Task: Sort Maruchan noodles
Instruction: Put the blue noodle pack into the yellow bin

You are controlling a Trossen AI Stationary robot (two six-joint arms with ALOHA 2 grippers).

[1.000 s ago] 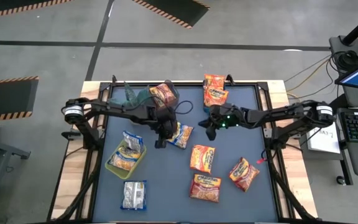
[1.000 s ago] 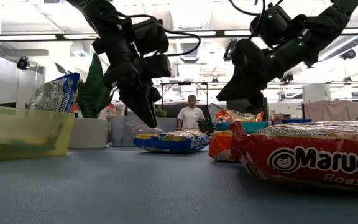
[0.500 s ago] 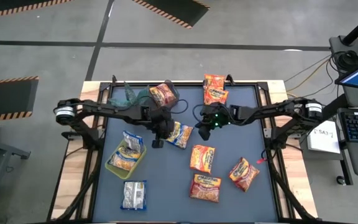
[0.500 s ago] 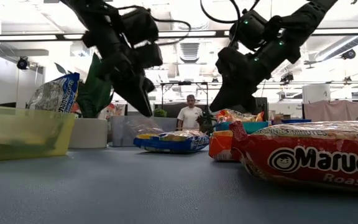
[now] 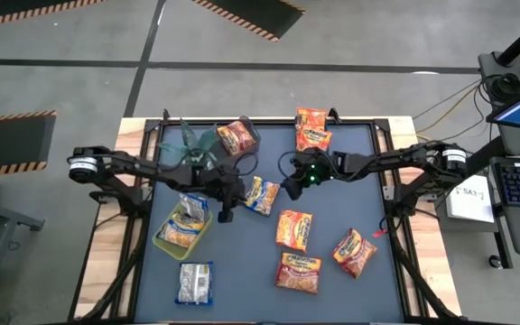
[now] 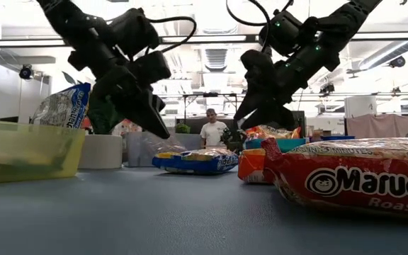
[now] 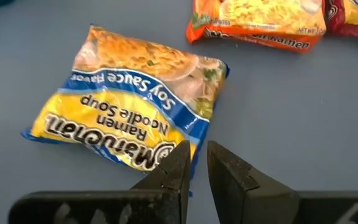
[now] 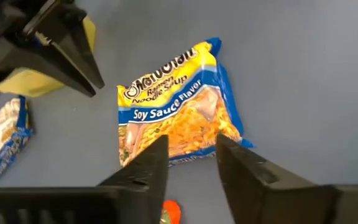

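Note:
A yellow-and-blue Maruchan packet [image 5: 262, 195] [image 7: 129, 121] [image 8: 176, 118] lies flat on the blue mat between my two grippers. My left gripper [image 5: 226, 215] [image 7: 196, 155] hovers off its left near corner, fingers almost together. My right gripper [image 5: 287, 191] [image 8: 191, 149] is open and hangs above the packet's right end. Both are off the table in the low view, left gripper [image 6: 163, 133] and right gripper [image 6: 261, 117]. Three orange packets [image 5: 293, 228] [image 5: 301, 271] [image 5: 354, 251] lie on the mat's near right. A whitish packet [image 5: 194, 282] lies near left.
A yellow bin [image 5: 164, 242] at the left holds a whitish packet and a yellow-and-blue one. Two bins at the far edge hold orange packets [image 5: 236, 137] [image 5: 312, 131]. A potted plant [image 5: 190, 137] stands far left. A person [image 6: 212, 131] stands in the room behind. Bare mat shows at the near middle.
My left gripper has drawn back from the yellow-and-blue packet toward the table's left and near edge, rising a little. My right gripper has moved left toward that packet. The packet has stayed where it was.

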